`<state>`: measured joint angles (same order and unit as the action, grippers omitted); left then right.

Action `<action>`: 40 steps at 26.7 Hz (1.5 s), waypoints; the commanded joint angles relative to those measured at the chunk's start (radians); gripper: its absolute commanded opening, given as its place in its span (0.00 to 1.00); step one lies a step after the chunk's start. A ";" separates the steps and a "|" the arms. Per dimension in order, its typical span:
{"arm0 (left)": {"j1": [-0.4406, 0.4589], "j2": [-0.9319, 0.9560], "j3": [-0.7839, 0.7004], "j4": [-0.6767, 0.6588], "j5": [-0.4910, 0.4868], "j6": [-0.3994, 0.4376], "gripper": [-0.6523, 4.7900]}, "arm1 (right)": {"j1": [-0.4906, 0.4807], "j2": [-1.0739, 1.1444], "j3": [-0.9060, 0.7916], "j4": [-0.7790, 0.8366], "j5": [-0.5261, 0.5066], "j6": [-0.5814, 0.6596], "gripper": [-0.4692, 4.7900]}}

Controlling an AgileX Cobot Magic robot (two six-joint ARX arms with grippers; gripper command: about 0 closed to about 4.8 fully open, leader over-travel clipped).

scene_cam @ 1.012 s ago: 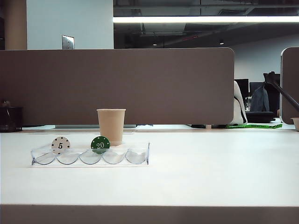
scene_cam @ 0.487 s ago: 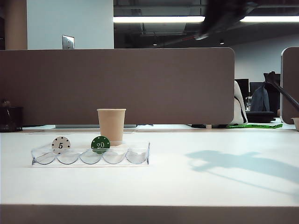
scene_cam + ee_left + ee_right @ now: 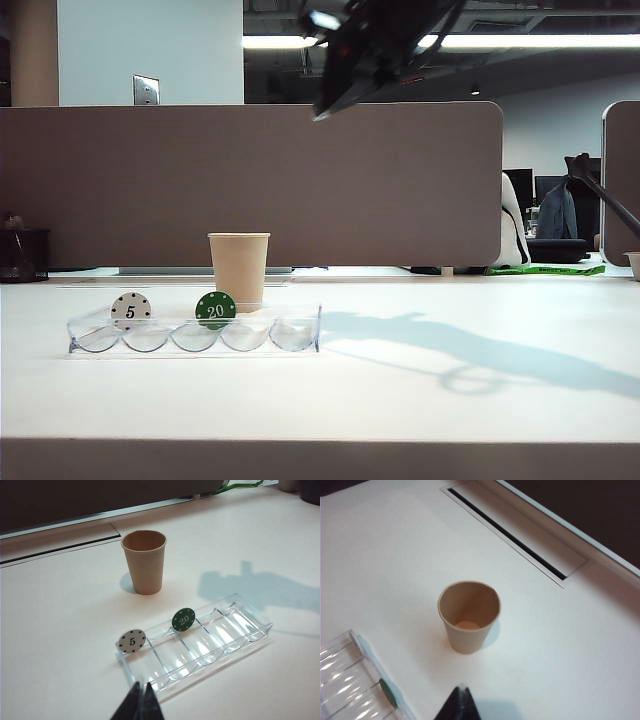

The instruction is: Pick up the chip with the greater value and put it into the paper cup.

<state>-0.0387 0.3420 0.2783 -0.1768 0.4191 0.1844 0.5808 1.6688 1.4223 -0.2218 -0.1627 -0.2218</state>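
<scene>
The round green chip stands on edge in the clear scalloped tray beside the white chip, the tapered tan cup just behind (empty, per the right wrist view), both pincers closed overhead.

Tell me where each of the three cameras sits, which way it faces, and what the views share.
Exterior view: low at the table's edge, facing the paper cup, clear tray and grey partition; the right gripper hangs high, shut.
Left wrist view: above, looking down at the tray, green 20 chip and white 5 chip; left gripper shut.
Right wrist view: above the cup, looking inside; fingertips show.
Shared: cup, tray, green chip.
</scene>
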 commanded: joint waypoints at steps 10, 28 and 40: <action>0.000 0.000 0.005 0.009 0.013 -0.001 0.11 | 0.013 0.246 0.194 -0.095 -0.251 -0.101 0.08; 0.000 -0.001 0.005 0.015 0.034 -0.001 0.11 | 0.119 0.365 0.229 -0.133 -0.121 -0.170 0.09; 0.000 -0.002 0.005 0.014 0.034 -0.001 0.11 | 0.149 0.389 0.229 -0.152 0.031 -0.171 0.09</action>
<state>-0.0387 0.3408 0.2783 -0.1761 0.4454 0.1844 0.7307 2.0605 1.6455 -0.3828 -0.1379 -0.3901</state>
